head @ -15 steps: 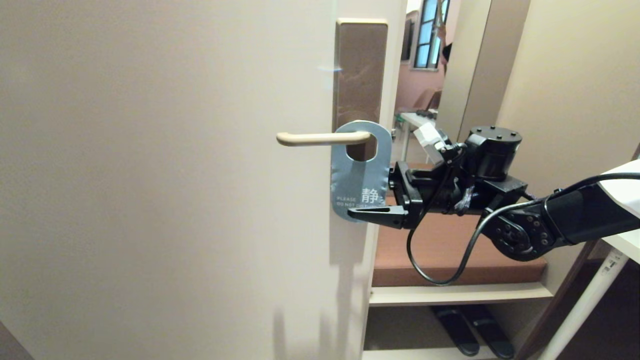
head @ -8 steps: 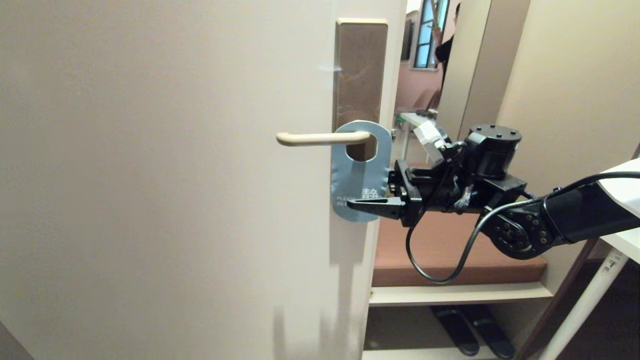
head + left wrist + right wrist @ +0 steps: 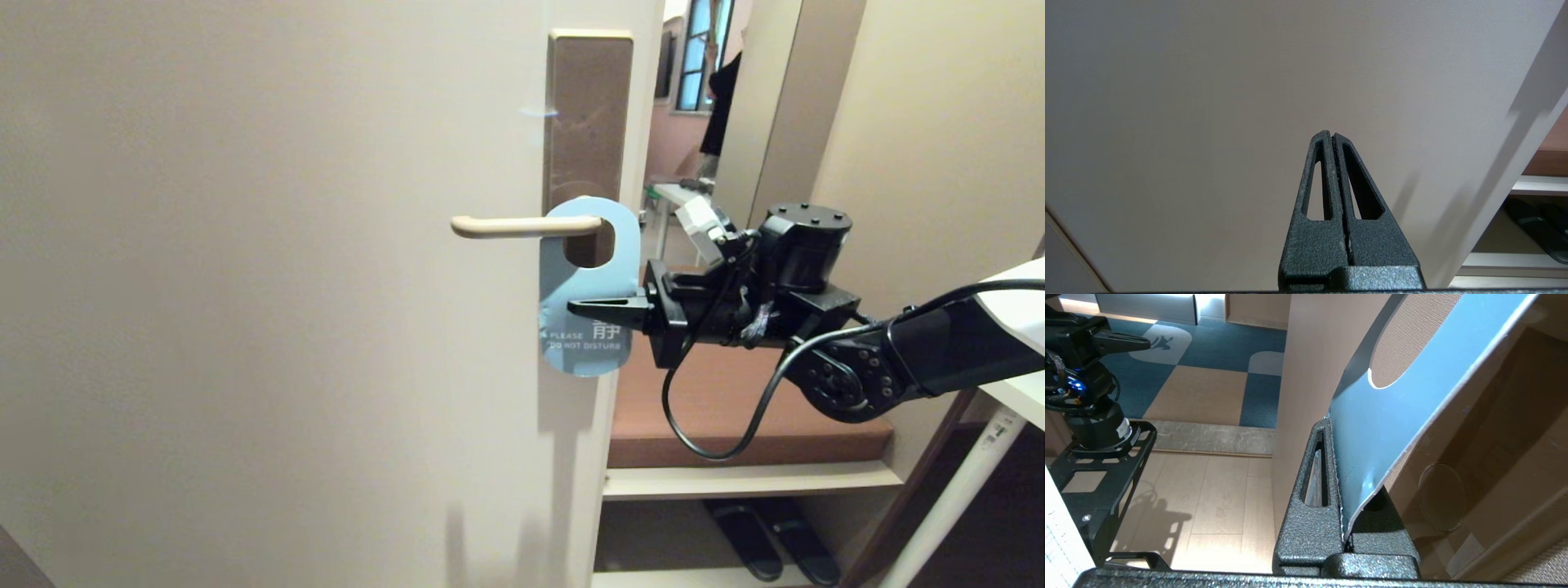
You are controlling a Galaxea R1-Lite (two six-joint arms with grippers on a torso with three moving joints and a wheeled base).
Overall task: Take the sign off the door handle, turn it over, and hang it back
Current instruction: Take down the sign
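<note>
- Since the earlier frames, the right gripper (image 3: 575, 310) has been closed from wide open onto the sign (image 3: 586, 286), and its visible finger now lies higher across the blue face, above the white text; the sign's lower end has been swung slightly outward.
- Farthest left in the head view, the door (image 3: 245, 286) fills the scene, and the door handle (image 3: 522, 226) is seen as a cream lever pointing left from the brown plate (image 3: 589, 114).
- Near the lever's fixed end, the sign is still hung on the handle, the lever being passed through its round hole, blue face towards the camera.
- To the right of the sign, the right gripper is seen reaching in level from the open doorway, clenched on the sign's mid-section; in the right wrist view the card (image 3: 1392, 428) is pinched between the two fingers (image 3: 1314, 490).
- The step in hand is judged to be the removal: the sign should be slid leftwards along the lever, kept level with it, until the hole is past the free tip.
- A pull straight outward is best avoided, since the thin card would probably be bent or torn at the hole.
- The grip should be kept firm, as a later turn-over depends on it.
- The left gripper (image 3: 1333, 136) is shown in both wrist views, pressed shut on nothing and parked facing the door.
</note>
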